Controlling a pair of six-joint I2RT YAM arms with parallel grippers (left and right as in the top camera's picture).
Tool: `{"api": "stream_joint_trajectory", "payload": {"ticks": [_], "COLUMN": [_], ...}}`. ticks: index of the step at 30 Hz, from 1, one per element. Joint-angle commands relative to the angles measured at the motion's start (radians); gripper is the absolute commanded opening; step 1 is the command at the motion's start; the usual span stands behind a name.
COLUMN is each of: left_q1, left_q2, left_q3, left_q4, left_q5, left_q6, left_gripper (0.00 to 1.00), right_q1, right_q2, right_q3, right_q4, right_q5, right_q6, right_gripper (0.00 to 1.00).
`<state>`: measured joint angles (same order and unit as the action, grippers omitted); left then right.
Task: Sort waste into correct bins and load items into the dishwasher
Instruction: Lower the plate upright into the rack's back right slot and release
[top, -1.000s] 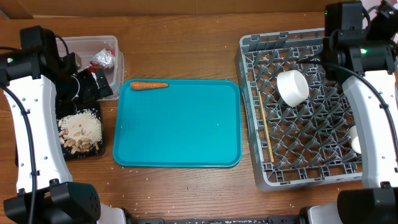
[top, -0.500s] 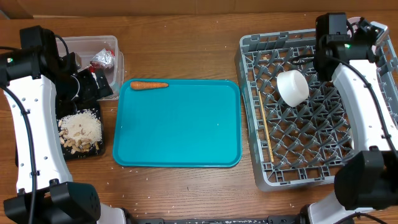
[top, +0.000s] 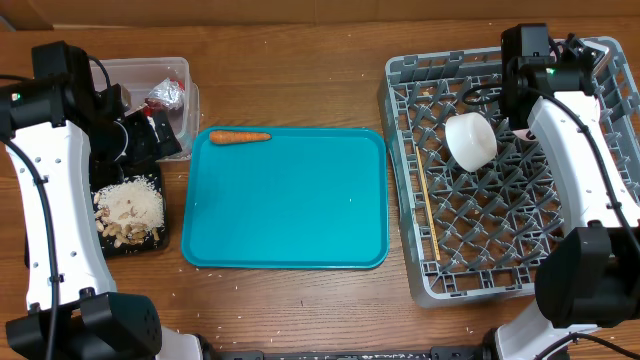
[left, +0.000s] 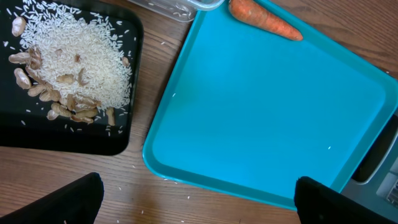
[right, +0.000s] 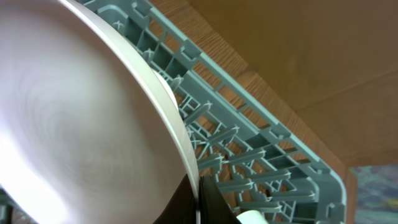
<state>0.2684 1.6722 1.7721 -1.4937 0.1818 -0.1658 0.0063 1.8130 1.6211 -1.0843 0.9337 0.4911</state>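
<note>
The tabletop (top: 300, 90) carries a grey dish rack (top: 440, 62) at the right, a teal tray (top: 290, 200) in the middle, and a black tray (left: 62, 134) of rice and scraps beside a clear tub (top: 140, 68) at the left. The right jaws pinch a white dish (right: 74, 124) over the rack. The left jaws are spread wide. A cup (top: 470, 138) lies in the rack, and a carrot (top: 239, 137) lies on the teal tray.

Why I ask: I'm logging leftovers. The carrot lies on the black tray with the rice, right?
No: the carrot lies on the teal tray, apart from the rice on the black tray, as the overhead view shows.
</note>
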Motion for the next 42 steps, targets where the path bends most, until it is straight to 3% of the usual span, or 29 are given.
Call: {"api": "stream_joint_trajectory", "payload": {"ticks": [1, 5, 7, 12, 15, 23, 32, 36, 42], "left_q1": [-0.001, -0.001, -0.001, -0.001, -0.001, -0.001, -0.001, -0.001, -0.001], "left_q2": [-0.004, -0.004, -0.004, -0.004, -0.004, -0.004, -0.004, -0.004, -0.004], "left_q3": [0.008, 0.008, 0.008, 0.008, 0.008, 0.008, 0.008, 0.008, 0.008], "left_q4": [0.003, 0.003, 0.003, 0.003, 0.002, 0.003, 0.003, 0.004, 0.006], "left_q5": [-0.009, -0.009, -0.009, -0.009, -0.009, -0.009, -0.009, -0.009, -0.008], "left_q6": [-0.010, -0.010, -0.010, -0.010, -0.010, -0.010, -0.010, -0.010, -0.010], "left_gripper": [1.00, 1.00, 1.00, 1.00, 1.00, 1.00, 1.00, 1.00, 1.00], "right_q1": [0.006, 0.033, 0.055, 0.122, 0.154, 0.151, 0.080, 0.069, 0.110], "right_q2": [-0.002, -0.002, -0.004, -0.004, -0.004, -0.027, -0.181, -0.227, -0.226], "right_q3": [-0.022, -0.032, -0.031, -0.031, -0.031, -0.029, 0.000, 0.000, -0.001], "right_q4": [0.005, 0.004, 0.002, 0.005, 0.002, -0.052, -0.035, -0.016, -0.007], "right_q5": [-0.080, -0.139, -0.163, -0.200, -0.204, -0.249, -0.365, -0.630, -1.359], "right_q6": [0.011, 0.011, 0.010, 0.010, 0.011, 0.014, 0.011, -0.104, -0.422], "right_gripper": [0.04, 0.04, 0.08, 0.24, 0.45, 0.45, 0.40, 0.39, 0.57]}}
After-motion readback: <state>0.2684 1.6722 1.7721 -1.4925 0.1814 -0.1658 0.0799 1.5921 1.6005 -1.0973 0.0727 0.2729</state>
